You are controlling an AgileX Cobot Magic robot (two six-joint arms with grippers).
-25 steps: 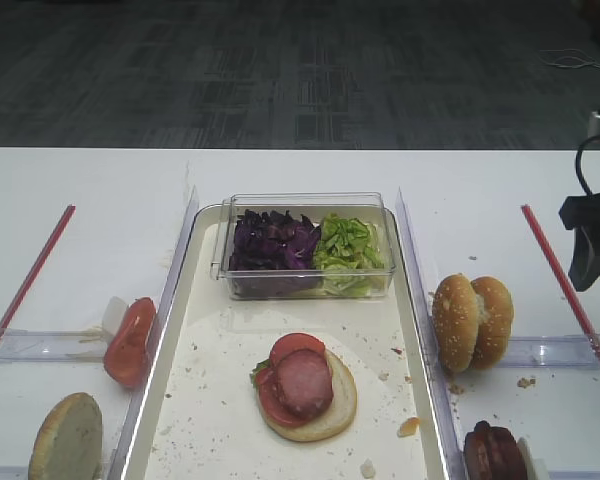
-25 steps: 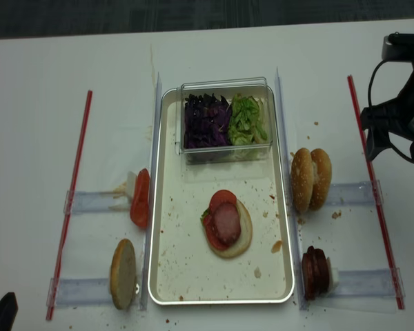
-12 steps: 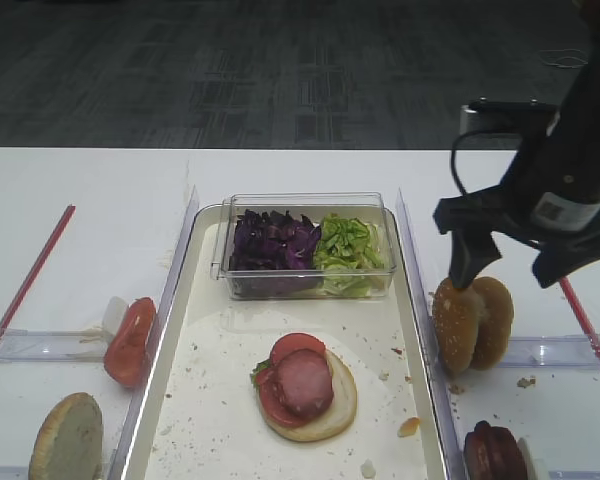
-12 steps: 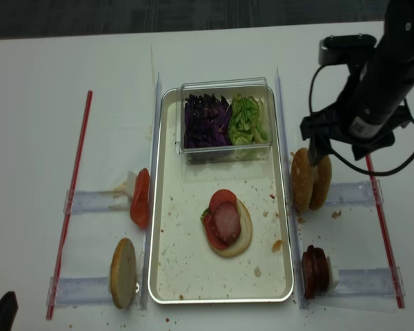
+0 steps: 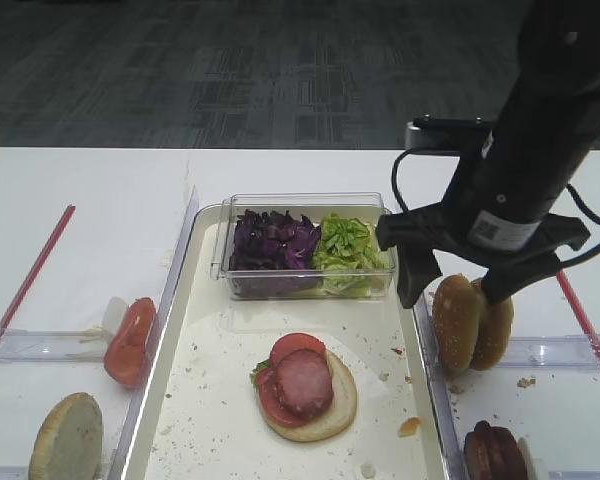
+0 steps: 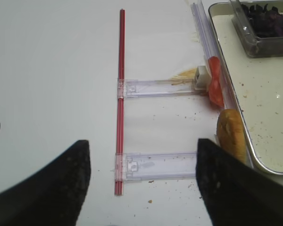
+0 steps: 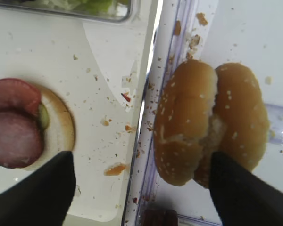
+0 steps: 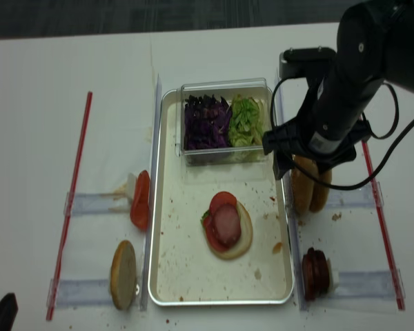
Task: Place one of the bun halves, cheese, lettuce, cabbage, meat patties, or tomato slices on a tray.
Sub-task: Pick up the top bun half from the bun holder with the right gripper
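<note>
R gripper [image 5: 460,290] jaws spread wide, nothing gripped; one finger hangs over the tray's R rim, the other on the far side of the two seeded bun halves [image 5: 471,322], which stand on edge pressed together, centre-R of the high view, just outside the tray [image 5: 170,400]. Wrist cam: fingers [image 7: 40,195] dark at lower L and lower R corners, buns between them, no contact visible.

L gripper [image 6: 141,188]: wrist cam shows both fingers far apart at bottom of frame, red rod and clear plastic strip on table between, holding nothing.

Tray mid-frame, crumb-speckled. On it, lower centre: flat bun base w/ tomato slice [image 5: 296,349] and meat patty [image 5: 304,383] stacked. Upper part of tray: clear box [image 5: 305,246] w/ cabbage [image 5: 271,243] L, lettuce [image 5: 346,243] R. Left of tray: more tomato slices [image 5: 130,342] on edge, pale bun half [image 5: 66,437] lower L. Lower R corner: dark meat patties [image 5: 494,453].
</note>
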